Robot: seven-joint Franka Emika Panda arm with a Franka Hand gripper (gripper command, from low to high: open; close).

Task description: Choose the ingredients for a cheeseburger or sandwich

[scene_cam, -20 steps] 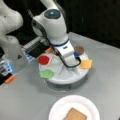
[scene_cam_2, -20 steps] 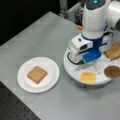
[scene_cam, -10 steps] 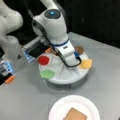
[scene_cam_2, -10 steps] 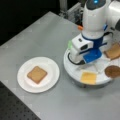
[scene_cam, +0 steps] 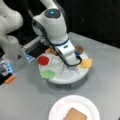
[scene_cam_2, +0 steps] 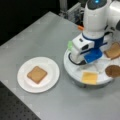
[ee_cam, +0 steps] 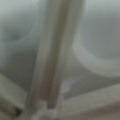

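Note:
A round white tray [scene_cam: 72, 80] [scene_cam_2: 72, 70] holds the ingredient pieces in both front views: red disc [scene_cam: 43, 60], green leaf [scene_cam: 47, 74] [scene_cam_2: 70, 45], yellow square [scene_cam: 86, 63] [scene_cam_2: 89, 77], dark brown disc [scene_cam: 79, 49] [scene_cam_2: 113, 71] and a toast square [scene_cam_2: 113, 50]. Another toast square [scene_cam: 75, 115] [scene_cam_2: 37, 74] lies alone on the white paper plate [scene_cam: 57, 110] [scene_cam_2: 51, 67]. My gripper [scene_cam: 67, 65] [scene_cam_2: 79, 60] hangs low over the tray's middle, its fingers hidden under the hand. The wrist view shows only blurred white tray ridges close up.
A grey robot base [scene_cam: 12, 50] and a small orange object [scene_cam: 10, 79] stand at a front view's left. Dark boxes [scene_cam: 37, 50] sit behind the tray. A black perforated edge [scene_cam_2: 15, 110] borders the grey table at a front view's bottom left.

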